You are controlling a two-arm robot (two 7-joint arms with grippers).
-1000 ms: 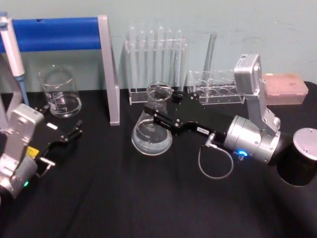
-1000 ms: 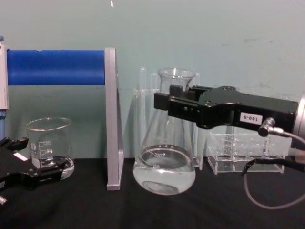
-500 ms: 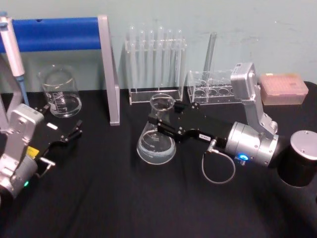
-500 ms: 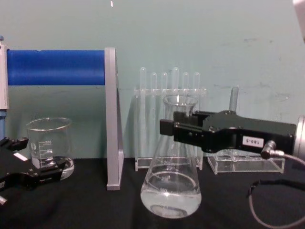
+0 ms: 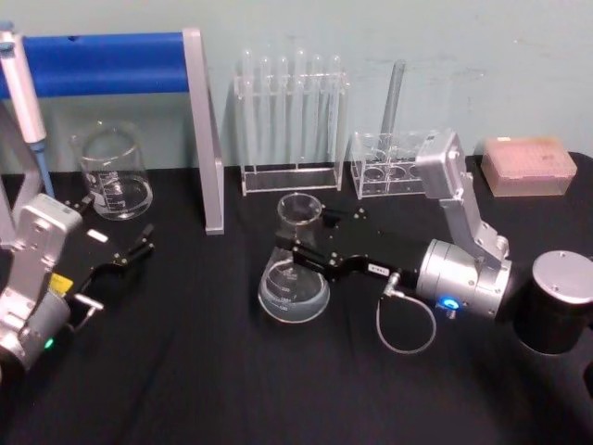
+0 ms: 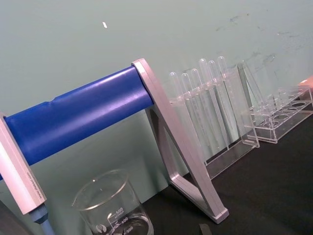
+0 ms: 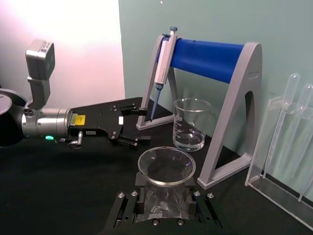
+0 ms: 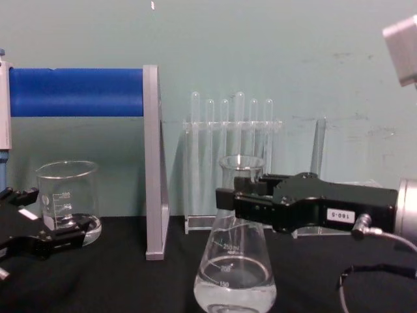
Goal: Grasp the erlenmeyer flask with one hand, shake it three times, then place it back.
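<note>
The erlenmeyer flask (image 5: 295, 278) is clear glass with a little liquid in its wide base. It hangs upright mid-table, its base still above the black cloth. My right gripper (image 5: 302, 243), the hand, is shut on the flask's neck from the right. In the chest view the flask (image 8: 234, 277) is low in front, with the right gripper (image 8: 242, 199) clamped below its rim. The right wrist view looks down on the flask's rim (image 7: 166, 165) between the black fingers (image 7: 123, 208). My left gripper (image 5: 139, 247) is parked open at the left, holding nothing.
A glass beaker (image 5: 113, 176) stands back left under a pipette stand with a blue bar (image 5: 102, 63). A test tube rack (image 5: 289, 120) and a second clear rack (image 5: 389, 167) line the back. A pink box (image 5: 523, 165) sits right.
The right gripper has come down and towards me with the flask, whose base has dropped but is still above the cloth. The left arm has not moved.
</note>
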